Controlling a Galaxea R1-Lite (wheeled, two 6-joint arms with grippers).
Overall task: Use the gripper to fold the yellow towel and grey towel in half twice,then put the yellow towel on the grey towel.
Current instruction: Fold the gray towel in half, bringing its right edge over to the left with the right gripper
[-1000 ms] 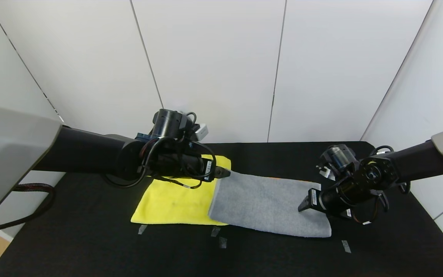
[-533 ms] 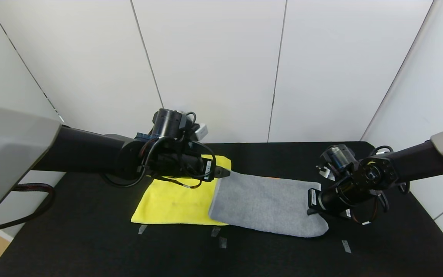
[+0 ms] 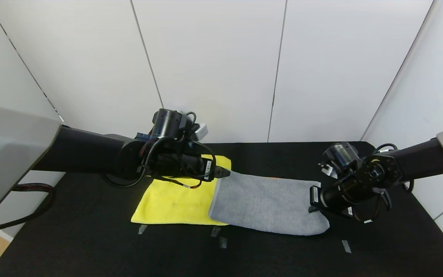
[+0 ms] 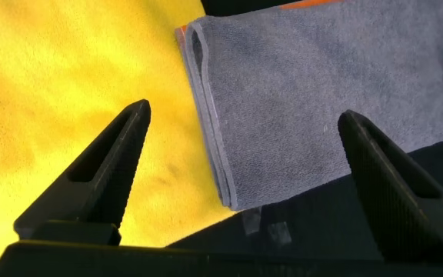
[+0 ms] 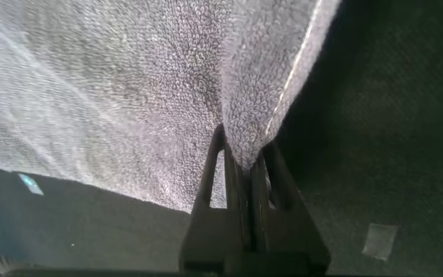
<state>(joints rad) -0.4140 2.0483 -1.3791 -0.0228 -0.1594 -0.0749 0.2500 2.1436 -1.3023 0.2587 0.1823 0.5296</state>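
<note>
Since a second ago the right gripper's fingers, which stood apart over the grey towel's right end, have closed on that edge, and the towel's near right corner has gone from square to rounded as the cloth lifts; the left arm has not stirred.

On the left of the black table [image 3: 90, 246] lies the yellow towel [image 3: 175, 202], flat, with its right edge tucked under the grey towel's left end. The left gripper [image 3: 224, 172] hangs just above that overlap, at the far left corner of the grey towel [image 3: 262, 204], with its jaws spread wide and holding nothing; its wrist view looks down between the two fingers onto the doubled grey edge lying over the yellow. It seems only to wait there while the right gripper pulls the grey towel away.

The grey towel stretches rightward across the middle of the table, already doubled by the look of that layered edge, a sliver of orange showing along its far side. At its right end the right gripper [image 3: 310, 202] is clamped on the edge, and its wrist view shows terry pinched between the closed fingertips [image 5: 235, 181]. That grip suits dragging the grey towel rightward, off the yellow one.
</note>
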